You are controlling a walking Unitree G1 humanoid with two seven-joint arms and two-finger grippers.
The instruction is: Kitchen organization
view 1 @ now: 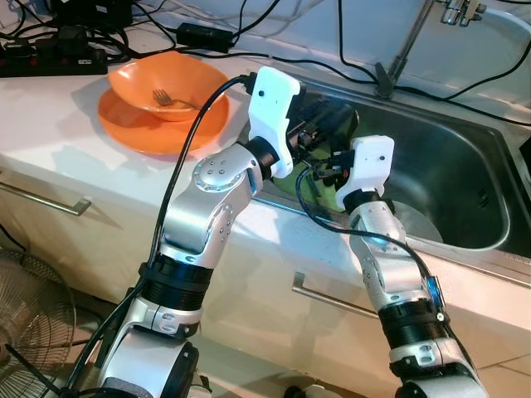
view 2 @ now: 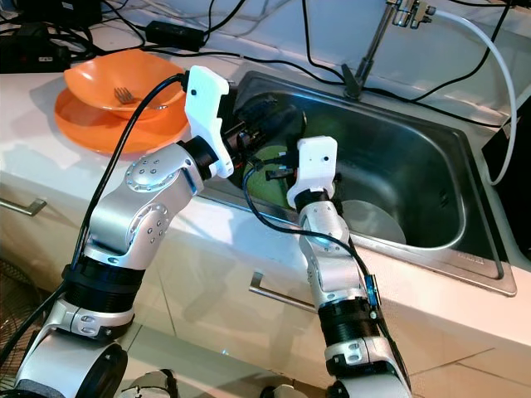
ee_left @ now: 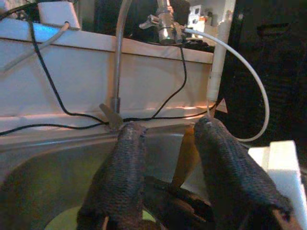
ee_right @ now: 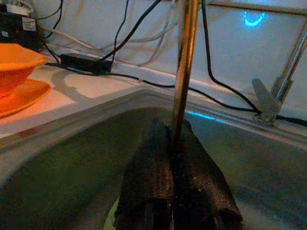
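Orange dishes, steel sink

Glossy orange bowl (view 1: 170,83) on matching orange plate (view 1: 141,128); dull grey stainless-steel sink (view 1: 448,178), pale green dish (view 2: 270,178) inside.

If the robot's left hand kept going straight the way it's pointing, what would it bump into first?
Probably the wall behind the sink, above its rim; the left hand points across the basin toward it, though depth is hard to judge.

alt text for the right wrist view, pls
The right hand has its two black fingers shut on a thin upright metal rod over a steel sink. On the counter beyond the rim sit an orange bowl on an orange plate, with black cables along the wall.
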